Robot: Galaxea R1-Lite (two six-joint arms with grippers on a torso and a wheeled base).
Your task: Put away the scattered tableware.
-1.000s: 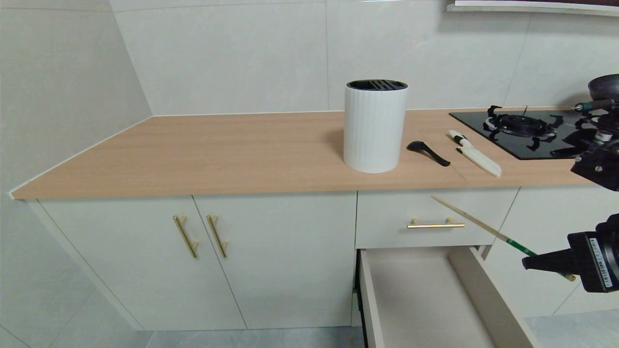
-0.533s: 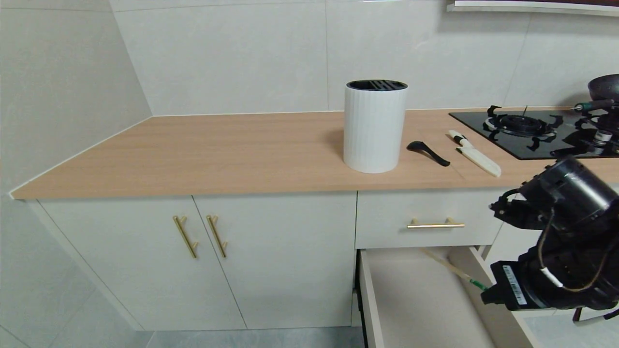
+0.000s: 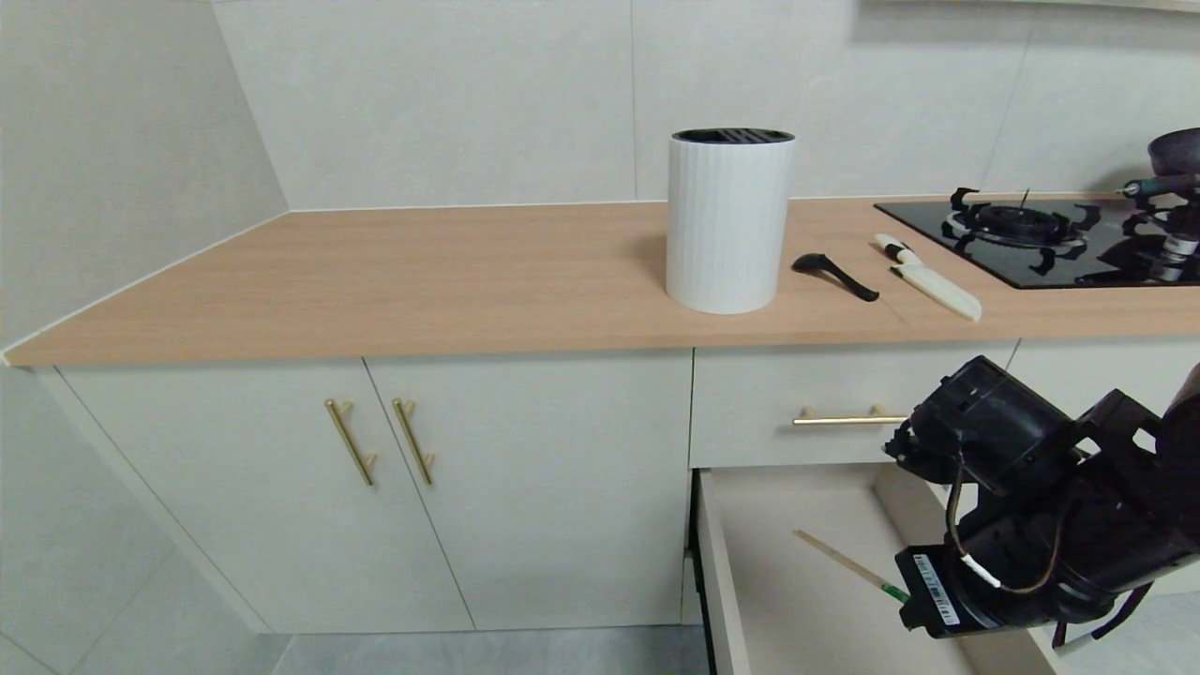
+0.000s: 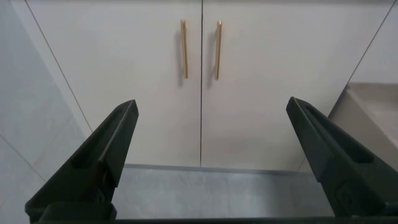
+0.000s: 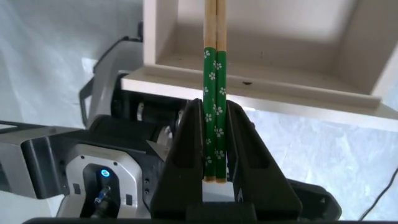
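Two chopsticks (image 5: 211,62) are clamped in the right gripper (image 5: 212,111), tips inside the open drawer (image 3: 718,562), perhaps touching its floor. The left gripper (image 4: 211,106) is spread wide.

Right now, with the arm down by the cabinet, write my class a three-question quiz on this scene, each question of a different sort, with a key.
1. True or false: the right gripper is shut on a pair of chopsticks.
2. What lies on the counter between the white holder and the knife? A) a black spoon B) a fork C) a plate
3. Fill in: the chopsticks' free ends hang over the open ____.

Key: 1 true; 2 A; 3 drawer.
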